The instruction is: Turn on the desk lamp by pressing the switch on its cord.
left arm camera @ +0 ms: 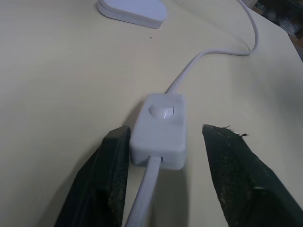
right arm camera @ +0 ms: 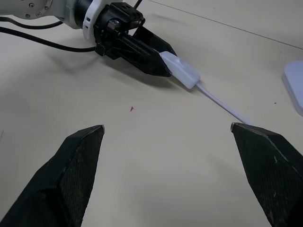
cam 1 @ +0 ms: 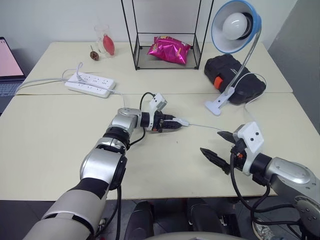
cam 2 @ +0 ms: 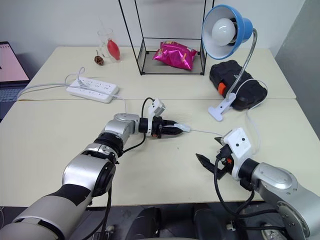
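The desk lamp (cam 1: 235, 25) has a blue shade, a white bulb and a silver gooseneck, and its white clip base (cam 1: 216, 106) rests on the table at the right. Its thin white cord (cam 1: 205, 126) runs left across the table to the small white switch (cam 1: 181, 121). My left gripper (cam 1: 172, 123) lies low on the table and is closing on the near end of the switch (left arm camera: 161, 127), one black finger on each side. The round button faces up. My right gripper (cam 1: 210, 142) hovers open near the front right, short of the cord (right arm camera: 222, 104).
A white power strip (cam 1: 90, 84) lies at the back left with a laptop (cam 1: 7, 65) beyond the table's left edge. A wire rack (cam 1: 135, 45) holds a pink bag (cam 1: 169, 49). A black case (cam 1: 235, 77) sits behind the lamp base. A glass (cam 1: 104, 40) stands far back.
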Controlling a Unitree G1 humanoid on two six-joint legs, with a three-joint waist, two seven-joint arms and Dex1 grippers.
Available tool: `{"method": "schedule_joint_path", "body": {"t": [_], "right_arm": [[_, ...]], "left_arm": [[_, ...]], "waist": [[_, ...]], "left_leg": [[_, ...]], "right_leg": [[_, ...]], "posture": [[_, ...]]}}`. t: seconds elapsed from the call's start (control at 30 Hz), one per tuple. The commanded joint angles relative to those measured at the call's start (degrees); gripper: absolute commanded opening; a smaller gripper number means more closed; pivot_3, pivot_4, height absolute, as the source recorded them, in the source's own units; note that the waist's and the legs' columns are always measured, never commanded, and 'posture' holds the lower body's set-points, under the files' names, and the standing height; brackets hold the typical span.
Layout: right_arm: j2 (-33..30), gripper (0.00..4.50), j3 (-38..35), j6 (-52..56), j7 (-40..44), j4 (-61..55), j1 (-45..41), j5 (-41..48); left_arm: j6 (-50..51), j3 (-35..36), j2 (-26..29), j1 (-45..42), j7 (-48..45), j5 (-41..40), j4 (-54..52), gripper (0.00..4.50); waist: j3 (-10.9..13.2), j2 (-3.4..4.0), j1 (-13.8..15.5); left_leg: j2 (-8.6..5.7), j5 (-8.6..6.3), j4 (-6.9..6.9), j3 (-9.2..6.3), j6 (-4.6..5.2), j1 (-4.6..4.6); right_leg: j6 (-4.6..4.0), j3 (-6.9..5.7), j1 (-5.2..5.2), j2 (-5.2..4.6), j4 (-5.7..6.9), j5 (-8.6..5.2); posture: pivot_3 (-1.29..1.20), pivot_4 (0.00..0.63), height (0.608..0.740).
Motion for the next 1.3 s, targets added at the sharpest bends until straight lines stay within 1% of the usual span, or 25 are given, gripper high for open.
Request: {"method": "schedule_joint_path", "body": {"t": [0.03, 0.1, 0.23, 0.33, 0.4, 0.5, 0.57, 0.63, 0.7, 0.77, 0.83, 0.97, 1.1, 1.3], "right_arm": [[-0.6, 4.50, -1.0, -1.1, -0.1, -2.2, -0.2, 0.5], [-0.7, 4.50, -0.9, -1.1, 0.0, -2.1, -0.2, 0.5], [-0.5, 4.50, -0.8, -1.4, -0.1, -1.6, -0.1, 0.3], [0.5, 4.50, -1.1, -1.7, -0.7, -1.4, 0.2, 0.5], [2.2, 4.50, -1.7, -2.2, -1.5, -1.3, 0.7, 1.2], [4.9, 4.50, -2.6, -3.1, -2.5, -1.4, 2.3, 2.3], [9.0, 4.50, -3.2, -4.8, -4.1, -1.7, 4.4, 3.5], [12.8, 4.50, -3.6, -6.1, -5.6, -1.4, 6.0, 4.9], [18.1, 4.50, -4.8, -5.6, -8.4, 0.0, 6.9, 10.7], [21.5, 4.50, -5.2, -5.2, -10.8, 1.3, 7.0, 15.8], [23.5, 4.50, -5.3, -5.1, -13.2, 2.3, 6.7, 19.5], [28.4, 4.50, -3.3, -6.4, -19.6, 5.9, 4.3, 25.8], [33.7, 4.50, -2.1, -8.5, -26.8, 10.6, -0.7, 31.1], [36.7, 4.50, -1.0, -11.8, -32.9, 15.4, -6.3, 37.9]], "left_arm": [[-2.3, 0.4, -0.4, -0.1, -0.7, 0.9, -0.8, 1.20], [-3.2, 0.3, -0.4, 0.5, -1.1, 1.2, -1.3, 1.09], [-5.8, 0.3, 0.3, 2.0, -1.5, 1.5, -3.4, 1.09], [-10.0, 0.9, 0.8, 3.9, -0.1, 1.3, -6.9, 1.09], [-12.8, 0.9, 1.1, 6.4, 0.2, 0.9, -12.2, 1.09], [-16.7, 0.5, 1.8, 12.0, 1.3, 0.5, -23.0, 1.09], [-18.1, 0.6, 2.3, 16.5, 2.9, -0.1, -31.9, 1.09], [-16.7, 1.0, 2.4, 20.2, 4.7, -1.3, -40.1, 1.09], [-13.0, 1.6, 2.3, 23.6, 7.5, -3.1, -49.1, 1.09], [-9.6, 2.1, 2.2, 25.5, 10.2, -4.5, -54.9, 1.09], [-6.8, 2.4, 2.1, 26.8, 12.5, -5.6, -58.8, 1.09], [-2.2, 2.6, 2.0, 28.7, 16.6, -7.6, -65.2, 1.09], [-0.2, 2.2, 2.9, 30.5, 17.9, -8.8, -68.0, 1.09], [1.0, 1.6, 3.4, 31.8, 19.0, -9.6, -69.4, 1.09]], "waist": [[0.0, 0.00, 0.0], [0.0, 0.00, 0.0], [0.0, 0.00, 0.0], [0.0, 0.00, 0.0], [0.0, 0.00, 0.0], [0.0, 0.00, 0.0], [0.0, 0.00, 0.2], [0.0, 0.01, 0.2], [0.0, 0.01, 0.2], [0.0, 0.01, 0.2], [0.0, 0.03, 0.1], [0.0, 0.05, -0.1], [0.0, 0.06, -0.4], [0.0, 0.06, -0.3]], "left_leg": [[0.00, 0.00, 0.00, 0.00, 0.00, 0.00], [0.00, 0.00, 0.00, 0.00, 0.00, 0.00], [0.00, 0.00, 0.00, 0.00, 0.00, 0.00], [0.01, 0.00, -0.01, 0.00, 0.00, 0.01], [0.02, 0.00, 0.00, -0.01, 0.00, 0.01], [0.05, 0.00, -0.02, -0.01, 0.00, 0.01], [0.05, 0.00, -0.01, -0.01, 0.00, 0.01], [0.08, 0.00, -0.02, -0.02, 0.00, 0.01], [0.08, 0.00, -0.02, -0.04, 0.00, 0.01], [0.08, 0.00, 0.02, -0.06, 0.00, 0.03], [0.09, 0.01, 0.04, -0.07, 0.01, 0.14], [0.08, 0.02, 0.02, -0.06, 0.02, 0.24], [0.10, 0.02, 0.01, -0.06, 0.02, 0.22], [0.08, 0.02, 0.00, -0.06, 0.02, 0.17]], "right_leg": [[0.00, 0.00, 0.00, 0.00, 0.00, 0.00], [0.00, 0.00, 0.00, 0.00, 0.00, 0.00], [0.00, 0.00, 0.00, 0.00, 0.00, 0.00], [0.00, 0.01, 0.00, 0.00, 0.00, 0.00], [0.00, 0.00, 0.00, 0.00, 0.01, 0.00], [-0.01, 0.02, 0.00, 0.00, 0.01, 0.01], [-0.02, 0.02, 0.00, -0.01, 0.01, 0.01], [-0.03, 0.02, 0.00, -0.02, 0.02, 0.02], [-0.07, 0.02, 0.00, -0.02, 0.04, 0.04], [-0.02, 0.00, 0.03, -0.03, 0.06, 0.03], [0.00, 0.00, 0.15, -0.03, 0.06, 0.02], [0.02, -0.01, 0.28, -0.02, 0.00, 0.02], [0.01, 0.00, 0.25, 0.00, 0.01, 0.02], [0.01, -0.01, 0.24, 0.00, -0.05, 0.01]], "posture": [[0.00, 0.150, 0.740], [0.00, 0.150, 0.740], [0.00, 0.150, 0.740], [0.00, 0.150, 0.740], [0.00, 0.150, 0.740], [0.00, 0.150, 0.740], [0.00, 0.150, 0.740], [0.00, 0.150, 0.740], [0.00, 0.150, 0.740], [0.00, 0.150, 0.740], [0.00, 0.150, 0.740], [0.00, 0.150, 0.740], [0.00, 0.150, 0.740], [0.00, 0.150, 0.740]]}}
